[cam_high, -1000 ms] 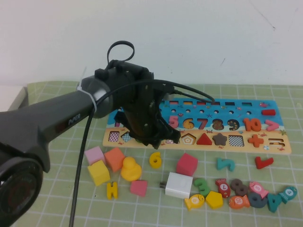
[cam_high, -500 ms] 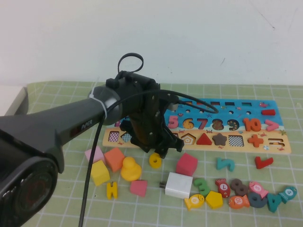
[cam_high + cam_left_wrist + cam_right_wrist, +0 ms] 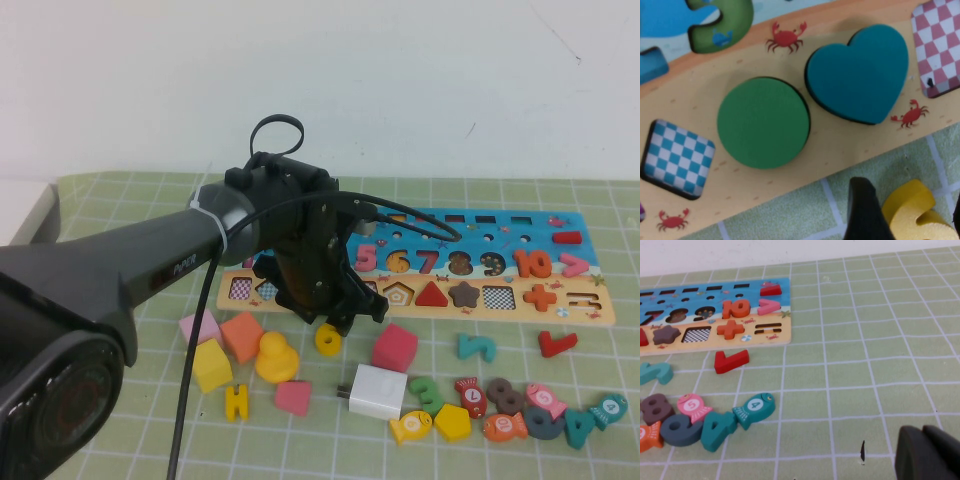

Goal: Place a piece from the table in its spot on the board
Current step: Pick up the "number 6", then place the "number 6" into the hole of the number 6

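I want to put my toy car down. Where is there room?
Bare mat lies right of the board and past the teal fish, where the right gripper is. Crowded in front of the board, where the left gripper meets the yellow 6.

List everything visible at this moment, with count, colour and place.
board: 1, blue and tan, far side of table
6: 1, yellow, just before the board, under left gripper
cubes: 4, pink, orange, yellow, magenta, near the 6
duck: 1, yellow, left of the 6
H: 1, yellow, near left
white block: 1, centre front
loose numerals and fish: about ten, mixed colours, front right
left gripper: over the 6, fingers straddling it
right gripper: only in its wrist view, above bare mat
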